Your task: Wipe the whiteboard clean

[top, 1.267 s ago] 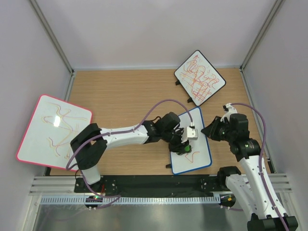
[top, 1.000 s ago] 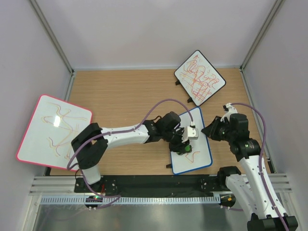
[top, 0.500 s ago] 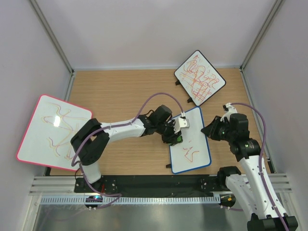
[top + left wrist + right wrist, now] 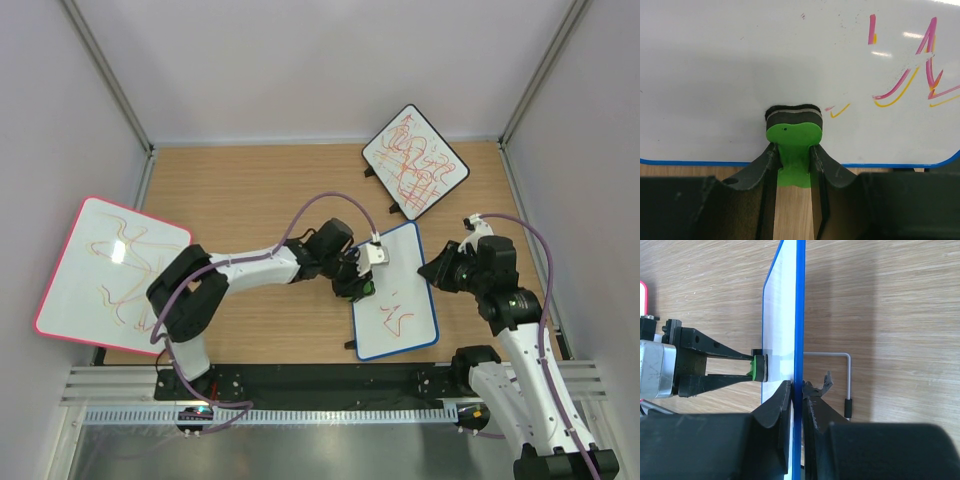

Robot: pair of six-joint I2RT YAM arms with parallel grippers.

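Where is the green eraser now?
Left wrist view: the green eraser, in the left pincer, presses the whiteboard near its blue edge, left of the red marks.

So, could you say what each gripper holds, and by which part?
The left gripper holds the eraser by its green stem; the right gripper clamps the whiteboard by its edge.

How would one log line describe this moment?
left gripper: shut on eraser, pressed to whiteboard | right gripper: shut on whiteboard edge | some scribbles unerased

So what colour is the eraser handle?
The eraser handle is bright green; the left wrist view shows it best.
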